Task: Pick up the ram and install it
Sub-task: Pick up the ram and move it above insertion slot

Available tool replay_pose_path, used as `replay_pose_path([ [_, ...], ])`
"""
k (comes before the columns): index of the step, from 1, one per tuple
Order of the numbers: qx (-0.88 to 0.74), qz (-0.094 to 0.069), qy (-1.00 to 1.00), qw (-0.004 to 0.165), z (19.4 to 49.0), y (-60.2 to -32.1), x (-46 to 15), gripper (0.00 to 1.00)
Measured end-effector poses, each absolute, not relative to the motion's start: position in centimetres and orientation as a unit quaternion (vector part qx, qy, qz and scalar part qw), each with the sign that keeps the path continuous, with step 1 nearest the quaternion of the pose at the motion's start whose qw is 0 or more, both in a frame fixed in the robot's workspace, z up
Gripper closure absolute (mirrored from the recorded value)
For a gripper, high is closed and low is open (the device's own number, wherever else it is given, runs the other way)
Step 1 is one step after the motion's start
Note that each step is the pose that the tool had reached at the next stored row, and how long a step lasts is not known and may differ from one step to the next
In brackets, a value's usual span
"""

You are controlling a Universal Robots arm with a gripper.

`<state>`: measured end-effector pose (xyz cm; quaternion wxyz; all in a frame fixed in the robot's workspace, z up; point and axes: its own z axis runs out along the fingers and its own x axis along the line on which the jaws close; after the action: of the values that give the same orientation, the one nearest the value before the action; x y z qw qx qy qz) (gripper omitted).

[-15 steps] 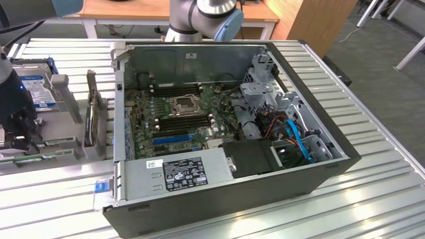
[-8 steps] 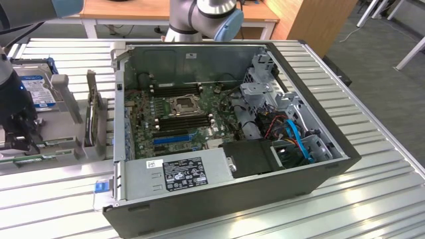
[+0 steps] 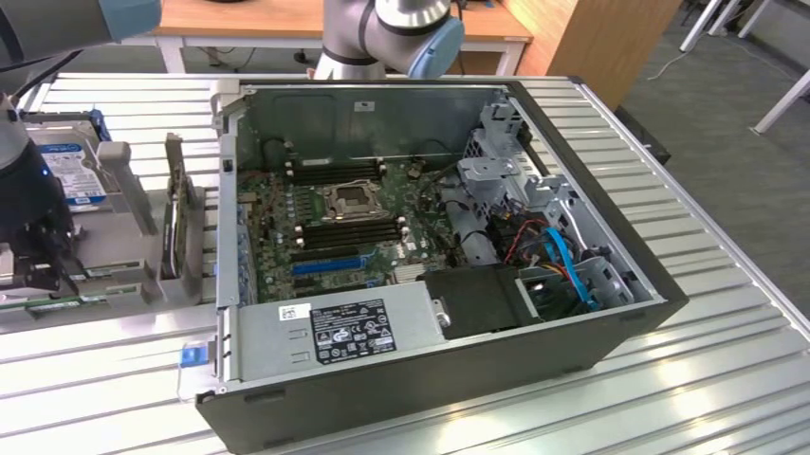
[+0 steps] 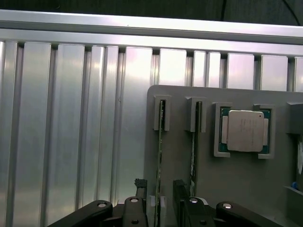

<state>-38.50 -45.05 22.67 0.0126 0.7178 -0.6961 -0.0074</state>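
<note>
1. We judge the pick to be the step in hand. The gripper (image 4: 160, 189) stands open with one finger on each side of the ram (image 4: 160, 142), and neither visibly presses it.
2. The ram stands on edge in the grey holder (image 4: 177, 109), not yet lifted. A second stick (image 4: 194, 142) stands just beside it, and a CPU (image 4: 245, 131) lies further along.
3. In our judgement, the grasp calls for the fingers to meet the ram's flat faces squarely. The finger between the two sticks has little room.
4. The holder rests on a ribbed metal table (image 3: 708, 379), shiny and probably slick. The open case (image 3: 418, 393) lies beside it, its black slots (image 3: 341, 232) facing up.
5. Beyond the table we see a wooden desk (image 3: 253, 19) and grey floor (image 3: 722, 85).
</note>
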Motion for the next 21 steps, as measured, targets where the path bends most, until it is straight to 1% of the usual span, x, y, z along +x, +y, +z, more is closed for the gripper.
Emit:
replay_pose_path([
  [21,0.718,-0.007,-0.696,0.013,21.2,-45.1,-38.5,0.65],
])
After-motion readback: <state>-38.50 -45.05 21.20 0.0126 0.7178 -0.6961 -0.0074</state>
